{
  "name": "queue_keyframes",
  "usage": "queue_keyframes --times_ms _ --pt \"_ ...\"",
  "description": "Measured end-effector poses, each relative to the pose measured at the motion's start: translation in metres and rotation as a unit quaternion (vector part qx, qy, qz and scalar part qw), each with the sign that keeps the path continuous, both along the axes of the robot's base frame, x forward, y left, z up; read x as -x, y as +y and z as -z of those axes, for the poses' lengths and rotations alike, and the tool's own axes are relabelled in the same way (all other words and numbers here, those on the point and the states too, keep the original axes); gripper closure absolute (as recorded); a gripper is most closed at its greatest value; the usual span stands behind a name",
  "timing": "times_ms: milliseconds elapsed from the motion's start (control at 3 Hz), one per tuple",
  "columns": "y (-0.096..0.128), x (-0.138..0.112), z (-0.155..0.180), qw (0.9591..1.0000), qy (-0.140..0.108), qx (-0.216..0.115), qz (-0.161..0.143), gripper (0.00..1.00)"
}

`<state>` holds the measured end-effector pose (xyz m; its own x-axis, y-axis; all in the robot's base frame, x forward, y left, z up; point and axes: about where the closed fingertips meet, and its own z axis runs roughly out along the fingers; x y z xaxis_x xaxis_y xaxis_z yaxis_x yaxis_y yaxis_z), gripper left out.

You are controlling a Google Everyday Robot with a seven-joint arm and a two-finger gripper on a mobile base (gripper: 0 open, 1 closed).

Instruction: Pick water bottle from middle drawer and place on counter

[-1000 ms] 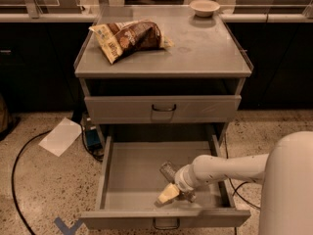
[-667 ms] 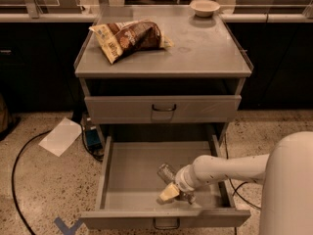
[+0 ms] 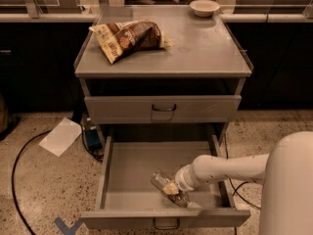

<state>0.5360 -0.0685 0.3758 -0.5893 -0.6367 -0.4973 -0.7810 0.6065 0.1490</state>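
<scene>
my jaws seem clamped on the water bottle, my gripper low in the open middle drawer; lifting it to the counter is left.

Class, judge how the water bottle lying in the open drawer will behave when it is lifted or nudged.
The water bottle lies on its side on the flat floor of the middle drawer, so it will probably roll if nudged. Its clear plastic suggests it is light and may dent. The gripper sits over its middle.
</scene>
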Motion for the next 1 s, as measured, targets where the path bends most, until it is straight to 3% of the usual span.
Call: queue_keyframes --times_ms 333,667,1000 --pt "0.002 0.001 -0.016 0.9999 0.005 -0.009 -0.008 0.89" --pt "0.006 0.000 -0.055 0.9992 -0.001 -0.032 -0.025 1.00" --pt "0.010 -0.004 -0.108 0.9972 -0.011 -0.060 -0.044 1.00"
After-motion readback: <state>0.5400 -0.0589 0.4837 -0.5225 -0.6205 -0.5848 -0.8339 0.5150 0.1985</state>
